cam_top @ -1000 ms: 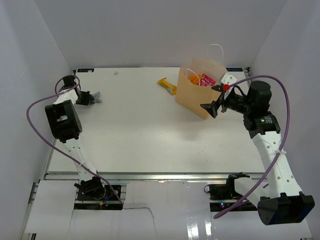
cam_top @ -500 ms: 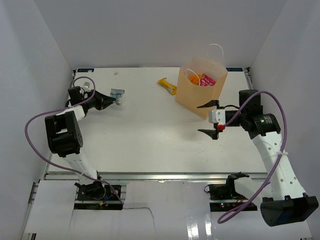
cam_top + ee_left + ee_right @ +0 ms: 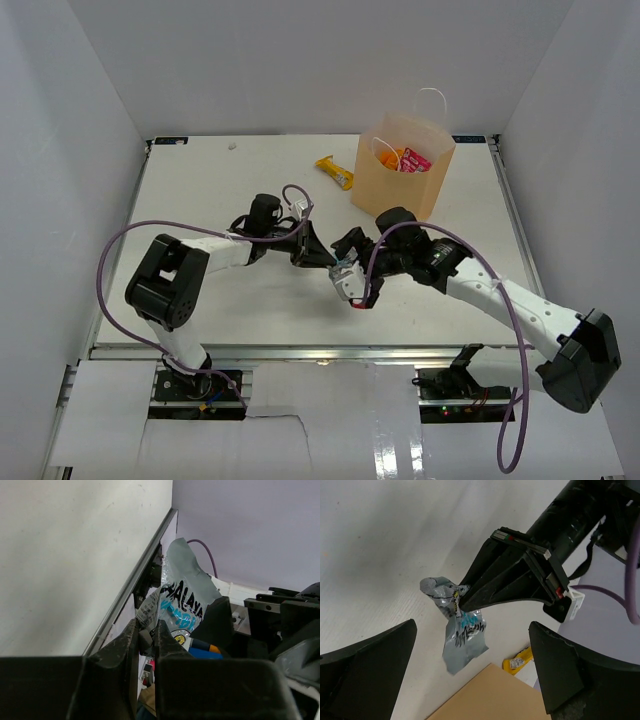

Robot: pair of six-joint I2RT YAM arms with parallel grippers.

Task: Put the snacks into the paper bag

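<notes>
My left gripper [image 3: 322, 254] reaches to the table's middle and is shut on a grey-blue foil packet [image 3: 182, 597], pinched at one end and held above the table. In the right wrist view the packet [image 3: 462, 635] hangs from the left fingers [image 3: 500, 587]. My right gripper [image 3: 342, 272] is wide open and empty, facing the packet at close range, with the packet between its spread jaws in its own view [image 3: 472, 627]. The tan paper bag [image 3: 400, 185] stands upright at the back right with orange and pink packets [image 3: 412, 160] inside. A yellow bar [image 3: 335, 172] lies left of the bag.
White walls close in the table [image 3: 230, 290] on three sides. The bag's tan side [image 3: 490, 697] and the yellow bar [image 3: 520, 660] show low in the right wrist view. Purple cables loop off both arms.
My left arm swung from the far left to the table's middle, carrying the grey-blue packet. My right arm moved from beside the bag down and left to meet it, still open.
</notes>
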